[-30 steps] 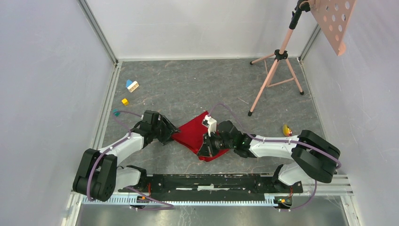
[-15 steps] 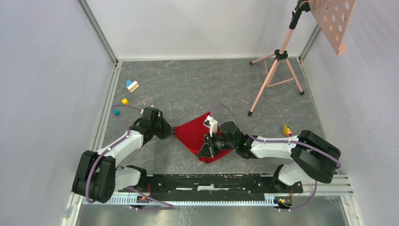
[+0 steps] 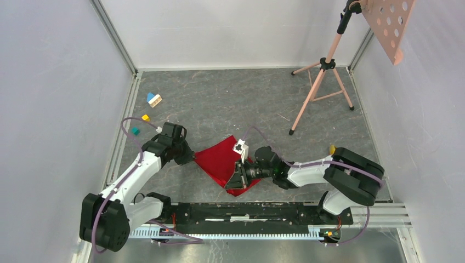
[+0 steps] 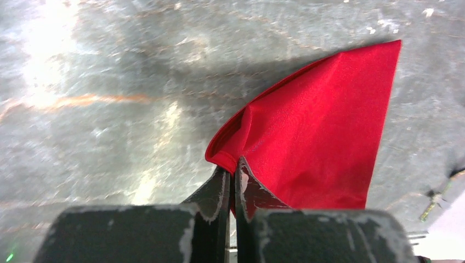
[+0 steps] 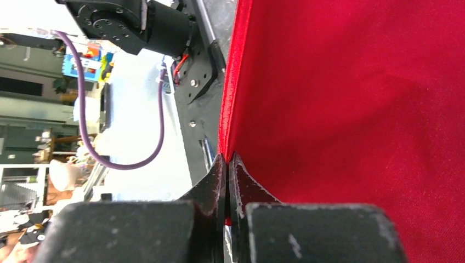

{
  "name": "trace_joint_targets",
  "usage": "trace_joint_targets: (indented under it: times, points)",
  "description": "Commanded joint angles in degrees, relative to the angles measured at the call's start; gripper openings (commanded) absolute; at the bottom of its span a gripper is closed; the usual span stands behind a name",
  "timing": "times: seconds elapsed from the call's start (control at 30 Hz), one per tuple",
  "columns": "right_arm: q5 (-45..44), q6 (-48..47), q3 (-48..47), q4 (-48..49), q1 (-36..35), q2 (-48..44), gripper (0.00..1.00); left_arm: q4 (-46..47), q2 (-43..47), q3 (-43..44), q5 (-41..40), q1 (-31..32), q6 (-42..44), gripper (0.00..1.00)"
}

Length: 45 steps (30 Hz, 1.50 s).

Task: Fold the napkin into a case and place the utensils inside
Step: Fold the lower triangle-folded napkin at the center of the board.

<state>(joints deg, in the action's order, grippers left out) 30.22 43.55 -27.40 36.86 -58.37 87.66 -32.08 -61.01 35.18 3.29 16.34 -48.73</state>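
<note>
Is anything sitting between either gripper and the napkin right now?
Nothing visible does. The left gripper is shut on a folded corner of the napkin, and the right gripper is shut on its edge.

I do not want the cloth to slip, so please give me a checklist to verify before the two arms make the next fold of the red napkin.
1. Left end effector shut on a corner of the bright red cloth napkin: ok.
2. Right end effector shut on the napkin's hemmed edge: ok.
3. Napkin flat, without wrinkles: not ok, it bunches at the left grip.
4. Small coloured toy blocks apart from the napkin: ok.
5. Pink tripod stand apart from both arms: ok.
6. Metal utensils located: cannot tell.
</note>
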Motion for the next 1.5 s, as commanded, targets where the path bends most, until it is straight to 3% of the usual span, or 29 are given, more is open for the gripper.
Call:
trace_joint_targets:
  times: [0.0, 0.1, 0.2, 0.63, 0.93, 1.2, 1.33, 1.47]
  points:
    - [7.84, 5.85, 3.50, 12.72, -1.64, 3.52, 0.00, -11.22, 0.82, 6.36, -11.59, -0.15, -0.30, 0.02]
    - [9.19, 7.60, 5.33, 17.52, -1.48, 5.49, 0.01, -15.50, -2.71, 11.61, -16.44, 4.41, -4.16, 0.02]
    - [9.88, 8.57, 7.04, 20.72, -1.07, 7.31, 0.00, -22.65, -9.44, 18.53, -26.39, 10.78, -10.24, 0.02]
    - [8.99, 3.43, 12.31, 19.88, 2.40, 10.05, 0.00, -43.46, -38.20, 42.67, -39.28, 21.01, -25.38, 0.02]
    - [8.48, 0.20, 13.39, 18.46, 2.94, 9.58, 0.00, -45.92, -52.58, 56.01, -40.62, 25.25, -20.50, 0.02]
    - [6.32, -3.31, 13.00, 14.31, 2.90, 8.04, 0.01, -45.41, -60.80, 61.48, -39.83, 27.54, -14.18, 0.02]
    - [3.98, -7.63, 11.37, 7.47, 3.24, 5.79, 0.06, -43.58, -62.81, 62.23, -38.86, 28.00, -11.04, 0.02]
    - [1.24, -13.29, 8.41, -1.15, 3.61, 1.85, 0.22, -42.57, -63.37, 61.86, -38.00, 29.12, -9.51, 0.02]
